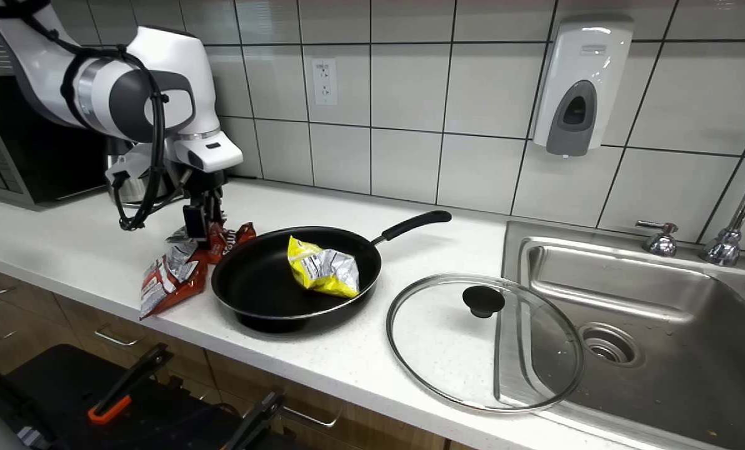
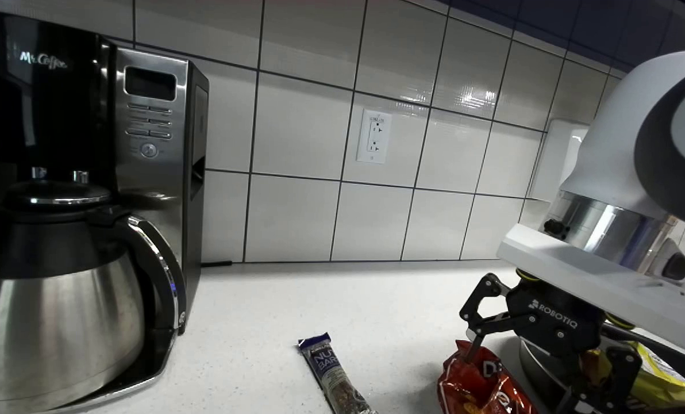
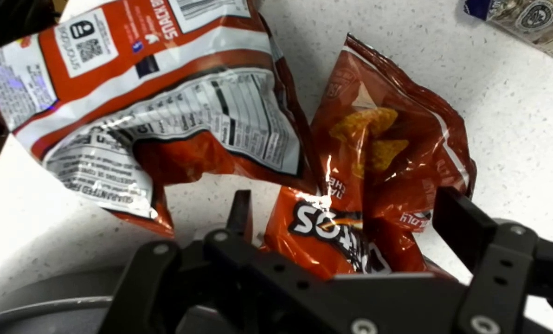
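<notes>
My gripper stands open over a red Doritos bag, whose crumpled front lies between its two fingers in the wrist view. White counter shows between the left finger and the bag, so the bag is not gripped. Against its left side rests another red bag with its label side up. In an exterior view the gripper points down at these bags, left of the black pan; the label-side bag lies nearer the counter's front edge. A yellow chip bag sits in the pan.
The black frying pan is right beside the red bags, handle toward the wall. A glass lid partly overhangs the steel sink. A wrapped nut bar lies between the bags and a coffee maker. The tiled wall bounds the counter.
</notes>
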`<state>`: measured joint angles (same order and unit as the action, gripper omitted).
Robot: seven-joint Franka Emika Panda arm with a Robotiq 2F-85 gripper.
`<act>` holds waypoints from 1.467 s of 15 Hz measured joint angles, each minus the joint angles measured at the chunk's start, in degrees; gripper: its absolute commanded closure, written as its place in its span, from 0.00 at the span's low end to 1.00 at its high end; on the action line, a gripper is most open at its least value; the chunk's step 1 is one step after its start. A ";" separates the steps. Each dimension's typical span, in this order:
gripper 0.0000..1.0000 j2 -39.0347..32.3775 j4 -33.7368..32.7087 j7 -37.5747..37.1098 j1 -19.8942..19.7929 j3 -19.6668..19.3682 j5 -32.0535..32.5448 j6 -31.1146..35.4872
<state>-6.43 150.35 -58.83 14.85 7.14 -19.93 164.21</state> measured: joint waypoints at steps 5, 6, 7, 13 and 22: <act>0.25 -0.56 0.00 1.15 -0.09 0.00 -1.54 0.57; 0.26 -0.61 0.00 1.15 -0.10 0.00 -1.61 0.64; 0.34 -0.65 0.00 1.17 -0.10 0.00 -1.67 0.72; 0.82 -0.83 0.00 1.27 -0.10 0.09 -2.19 1.16; 1.00 -1.29 0.00 1.29 -0.26 0.31 -2.45 1.98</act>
<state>-7.72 150.35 -57.54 14.58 7.46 -22.38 166.18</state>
